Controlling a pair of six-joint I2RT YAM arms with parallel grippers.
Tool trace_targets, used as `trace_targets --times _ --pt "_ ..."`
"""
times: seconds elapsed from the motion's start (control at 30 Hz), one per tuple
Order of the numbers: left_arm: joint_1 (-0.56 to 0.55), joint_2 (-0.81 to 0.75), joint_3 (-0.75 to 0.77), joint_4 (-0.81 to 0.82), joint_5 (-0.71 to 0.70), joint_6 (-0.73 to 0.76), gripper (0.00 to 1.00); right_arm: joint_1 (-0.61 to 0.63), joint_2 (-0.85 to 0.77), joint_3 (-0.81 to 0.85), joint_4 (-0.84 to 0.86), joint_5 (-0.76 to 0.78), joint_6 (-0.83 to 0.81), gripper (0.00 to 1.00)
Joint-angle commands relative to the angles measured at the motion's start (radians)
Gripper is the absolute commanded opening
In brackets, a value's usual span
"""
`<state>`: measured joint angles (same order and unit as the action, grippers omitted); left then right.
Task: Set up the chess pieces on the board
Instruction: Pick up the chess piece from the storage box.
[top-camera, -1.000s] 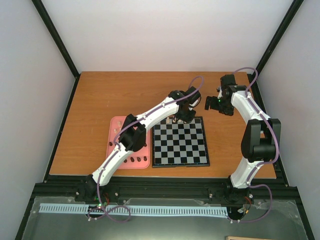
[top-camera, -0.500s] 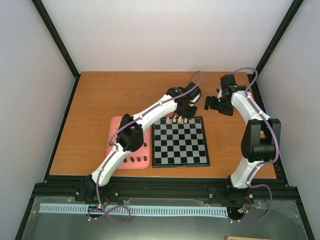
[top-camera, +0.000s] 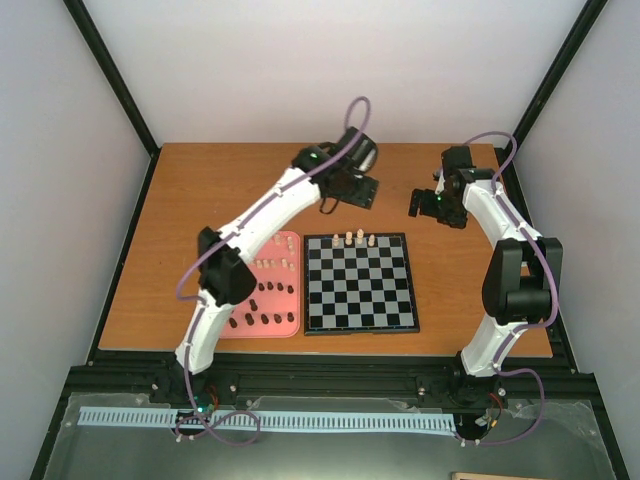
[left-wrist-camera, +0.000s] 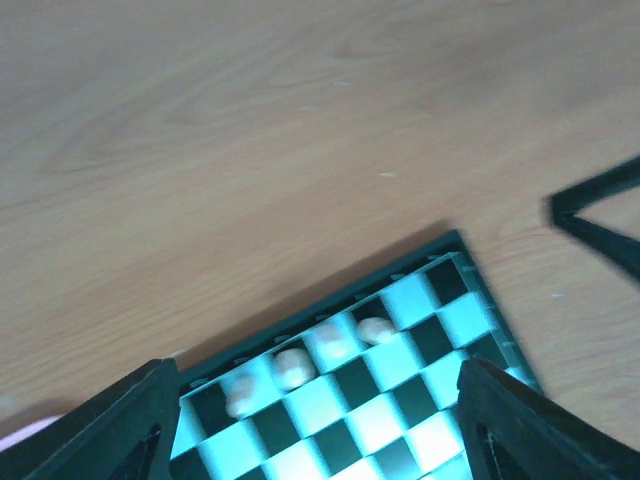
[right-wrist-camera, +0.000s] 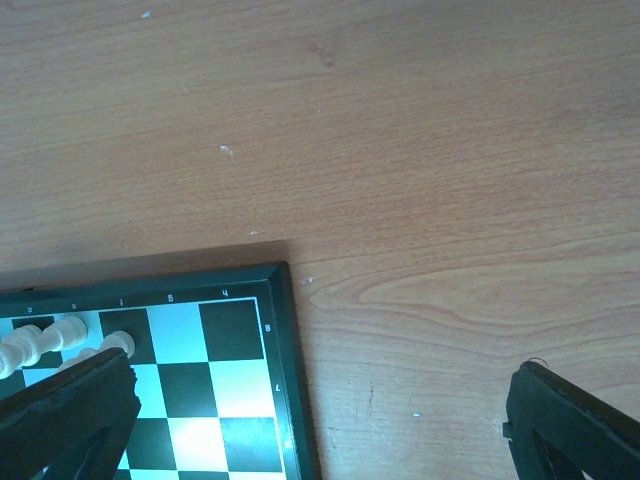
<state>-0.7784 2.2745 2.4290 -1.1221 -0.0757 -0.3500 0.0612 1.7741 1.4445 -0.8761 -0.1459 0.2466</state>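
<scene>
Four cream chess pieces (top-camera: 360, 237) are lined along the board's (top-camera: 360, 295) far edge — the left gripper (left-wrist-camera: 315, 385) and right gripper (right-wrist-camera: 320, 372) are held spread, nothing grasped.

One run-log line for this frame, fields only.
left gripper: open, empty, raised behind board | right gripper: open, empty, beyond far-right corner | cream pieces: four on far row | pink tray: holds more pieces

Pink tray (top-camera: 288, 243) on orange-brown wooden table (top-camera: 180, 220), white walls (top-camera: 320, 70) around.
</scene>
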Motion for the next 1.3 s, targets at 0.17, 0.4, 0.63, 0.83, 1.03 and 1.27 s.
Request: trace_targets --times 0.17,0.4,0.63,0.83,1.03,1.27 --pt "0.19 -0.329 -0.338 -0.032 -0.195 -0.019 0.97 0.019 -0.005 0.06 -0.003 0.002 -0.015 1.0" --pt "0.309 -0.529 -0.574 0.011 -0.211 -0.035 1.0 0.108 0.018 0.15 -0.038 0.061 0.008 1.0" --pt "0.49 -0.674 -0.815 0.026 -0.164 -0.083 1.0 0.263 0.118 0.364 -0.121 0.123 -0.016 0.99" --pt "0.64 -0.758 -0.951 0.057 -0.098 -0.084 1.0 0.425 0.28 0.61 -0.175 0.114 -0.023 0.94" --pt "0.68 -0.801 -1.05 0.079 -0.083 -0.073 0.99 0.56 0.456 0.846 -0.194 0.047 -0.023 0.88" --pt "0.703 -0.822 -1.133 0.107 -0.08 -0.065 0.98 0.679 0.587 0.938 -0.169 -0.04 -0.037 0.76"
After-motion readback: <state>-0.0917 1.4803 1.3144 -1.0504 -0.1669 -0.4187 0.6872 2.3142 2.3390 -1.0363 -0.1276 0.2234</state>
